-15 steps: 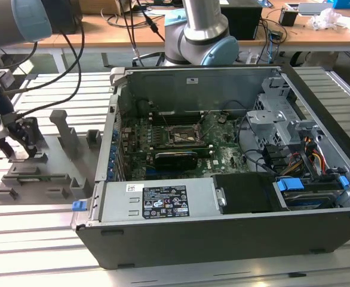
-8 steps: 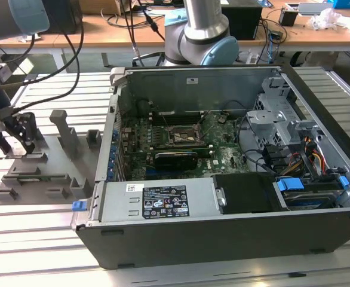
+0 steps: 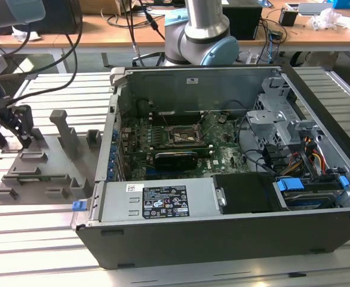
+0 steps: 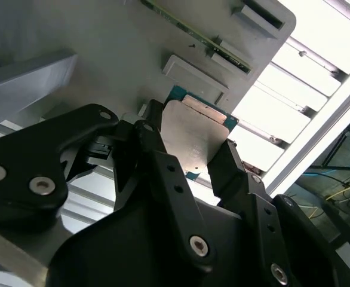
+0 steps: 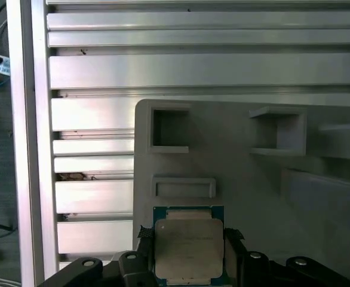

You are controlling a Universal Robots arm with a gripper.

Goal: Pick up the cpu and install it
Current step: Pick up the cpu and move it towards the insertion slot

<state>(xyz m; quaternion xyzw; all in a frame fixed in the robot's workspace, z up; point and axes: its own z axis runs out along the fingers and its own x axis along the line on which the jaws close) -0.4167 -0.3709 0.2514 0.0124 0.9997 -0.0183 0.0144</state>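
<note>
Fingers (image 4: 226, 167) clamped on the cpu (image 5: 189, 248) by its edges at the holder tray (image 5: 235, 173) — likely keeps contacts untouched.

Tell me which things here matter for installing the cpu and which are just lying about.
For the job: the cpu, the gripper at it, the grey holder tray, the motherboard socket.
Just lying about: cables on the back desk, crumpled white material, the drive cage.

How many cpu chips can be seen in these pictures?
1. The cpu is at the gripper, by the grey holder tray; whether the motherboard socket holds another cannot be told.
</note>
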